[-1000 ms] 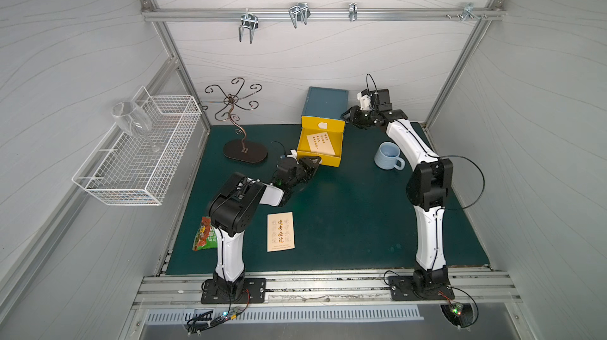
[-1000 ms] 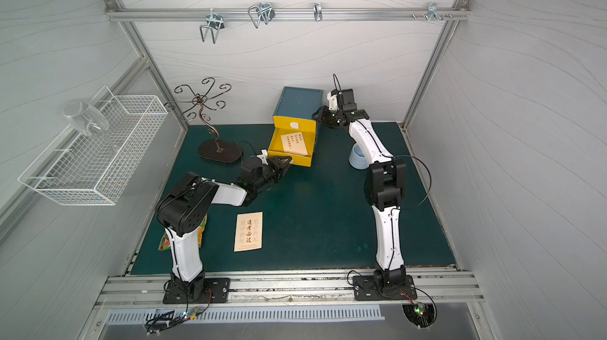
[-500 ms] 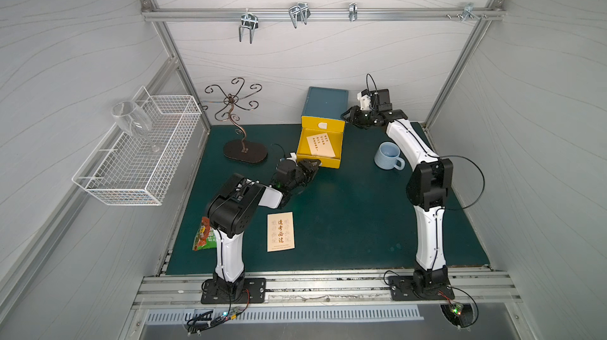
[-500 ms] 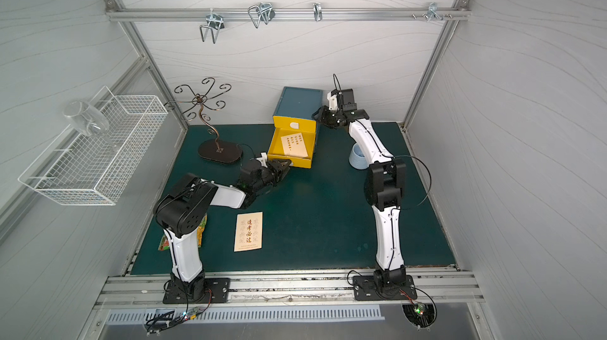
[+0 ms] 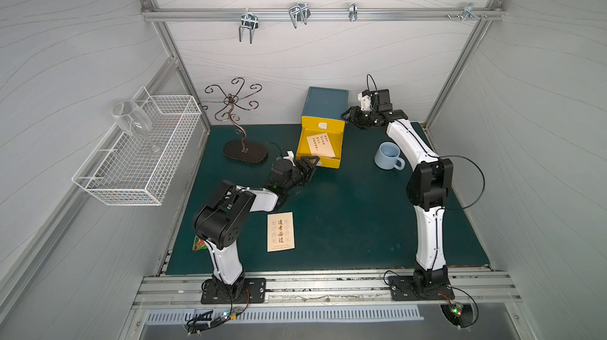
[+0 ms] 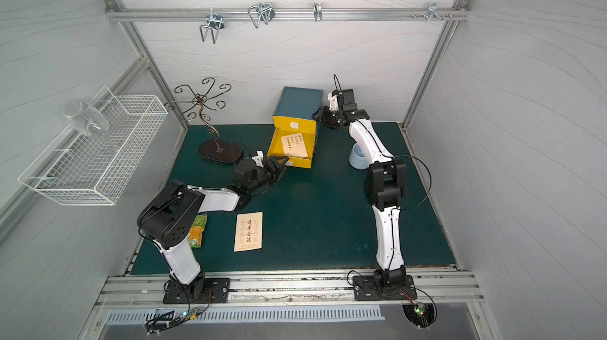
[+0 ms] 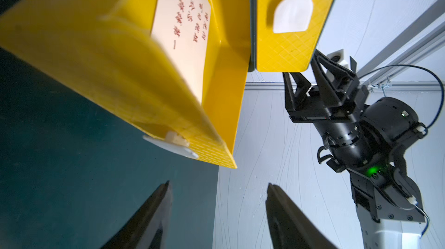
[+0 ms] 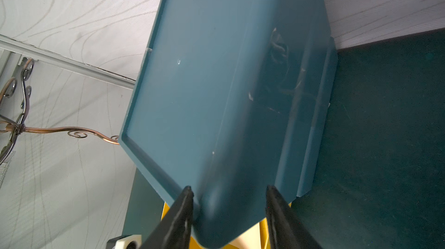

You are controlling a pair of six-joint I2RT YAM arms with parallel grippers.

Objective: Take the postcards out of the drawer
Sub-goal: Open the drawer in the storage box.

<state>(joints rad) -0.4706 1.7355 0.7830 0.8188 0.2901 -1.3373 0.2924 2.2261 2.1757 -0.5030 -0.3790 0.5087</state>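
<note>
The blue cabinet (image 5: 326,100) (image 8: 204,79) stands at the back, with its lower yellow drawer (image 5: 300,146) (image 6: 273,146) (image 7: 72,50) pulled out. One cream postcard (image 5: 320,145) (image 6: 294,145) (image 7: 185,31) lies inside the drawer. Another postcard with bold characters (image 5: 280,231) (image 6: 248,231) lies flat on the mat near the front. My left gripper (image 5: 310,162) (image 6: 279,161) (image 7: 218,184) is open and empty, just in front of the drawer's white handle (image 7: 173,146) and apart from it. My right gripper (image 5: 348,117) (image 8: 229,188) is open, its jaws either side of the cabinet's front corner.
A blue mug (image 5: 387,156) stands right of the drawer, beside the right arm. A dark metal stand (image 5: 244,154) is left of the drawer. A green-and-orange snack packet (image 6: 197,231) lies by the left arm's base. A wire basket (image 5: 138,157) with a glass (image 5: 131,121) hangs on the left wall.
Both grippers' jaws have spread wider. The left gripper has drawn back slightly from the drawer front. The postcards and the drawer have not moved.
</note>
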